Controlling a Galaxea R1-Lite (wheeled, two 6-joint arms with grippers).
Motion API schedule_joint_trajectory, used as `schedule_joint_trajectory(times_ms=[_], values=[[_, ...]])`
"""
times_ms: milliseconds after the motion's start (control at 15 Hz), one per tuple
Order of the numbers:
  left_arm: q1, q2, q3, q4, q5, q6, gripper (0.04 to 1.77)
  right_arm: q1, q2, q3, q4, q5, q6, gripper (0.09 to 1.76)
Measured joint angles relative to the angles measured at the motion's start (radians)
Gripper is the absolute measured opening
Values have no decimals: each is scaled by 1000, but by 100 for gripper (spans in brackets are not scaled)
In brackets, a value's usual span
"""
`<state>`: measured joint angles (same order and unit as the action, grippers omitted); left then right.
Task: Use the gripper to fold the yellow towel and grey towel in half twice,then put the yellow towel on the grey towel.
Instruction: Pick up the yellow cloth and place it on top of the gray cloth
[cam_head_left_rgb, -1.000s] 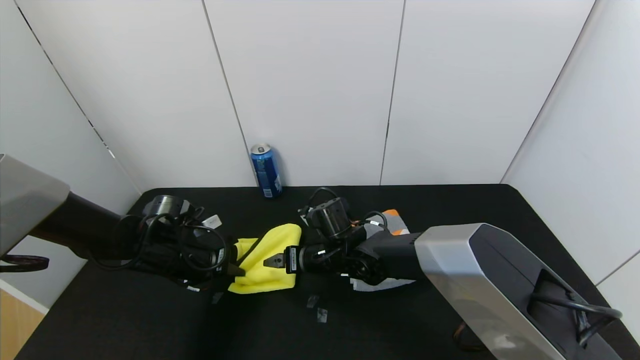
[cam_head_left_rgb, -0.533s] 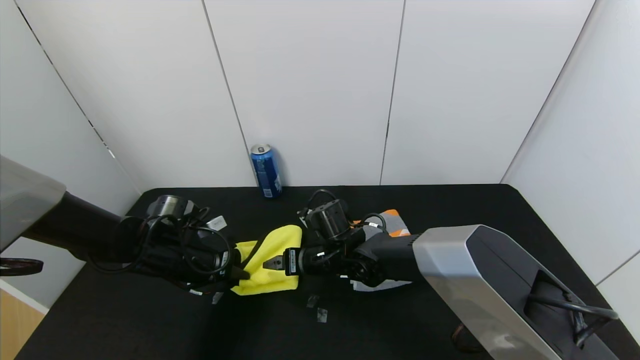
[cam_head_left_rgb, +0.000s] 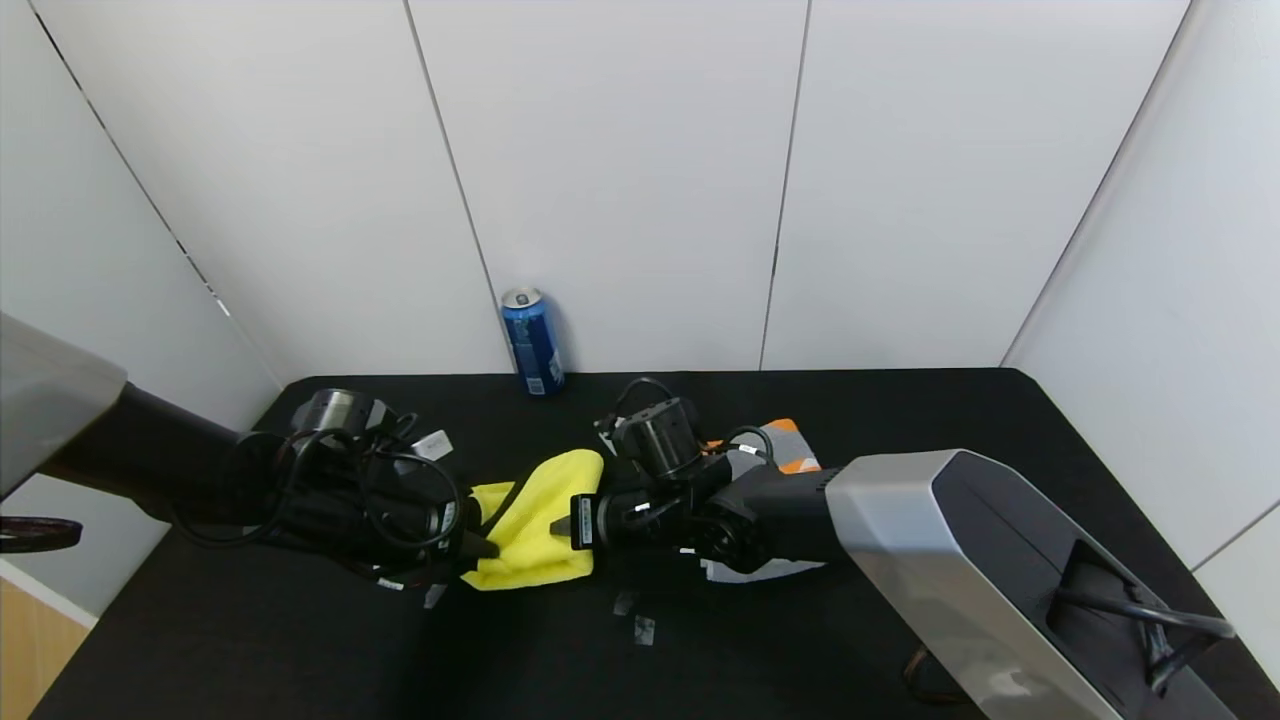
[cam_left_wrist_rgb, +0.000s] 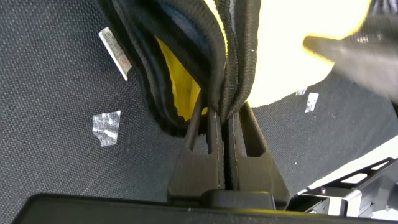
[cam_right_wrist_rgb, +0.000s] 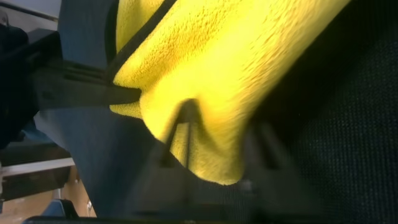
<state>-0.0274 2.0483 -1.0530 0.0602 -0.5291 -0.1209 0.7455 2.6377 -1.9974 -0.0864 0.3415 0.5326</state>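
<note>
A black fabric tabletop (cam_head_left_rgb: 900, 420) sits inside white panelled walls (cam_head_left_rgb: 620, 180), with a blue can (cam_head_left_rgb: 532, 342) at its far edge. The yellow towel (cam_head_left_rgb: 535, 520) lies bunched left of centre. The left gripper (cam_head_left_rgb: 478, 545) has its jaws clamped on the towel's black-trimmed edge. The right gripper (cam_head_left_rgb: 562, 523) presses into the towel's right side; whether its jaws are apart or together cannot be told. The grey towel (cam_head_left_rgb: 775, 450) lies beneath the right arm.

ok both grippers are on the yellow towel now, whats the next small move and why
Probably make sure the right gripper is closed on the towel, to grip it from that side too. The left gripper is clamped on the yellow towel's dark-trimmed edge, and the right gripper presses into the cloth from the opposite side; whether it grips is unclear. The towel looks bunched rather than flat. The grey towel lies mostly hidden under the right arm.
</note>
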Motion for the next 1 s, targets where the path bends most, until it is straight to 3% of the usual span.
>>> schedule_joint_trajectory(times_ms=[67,1000], values=[[1,0,-1,-1,0,0,14,1,0,0,-1,0,-1,14],[0,-59,-11,1,17,5,14,-9,-63,5,71,-1,-5,14]])
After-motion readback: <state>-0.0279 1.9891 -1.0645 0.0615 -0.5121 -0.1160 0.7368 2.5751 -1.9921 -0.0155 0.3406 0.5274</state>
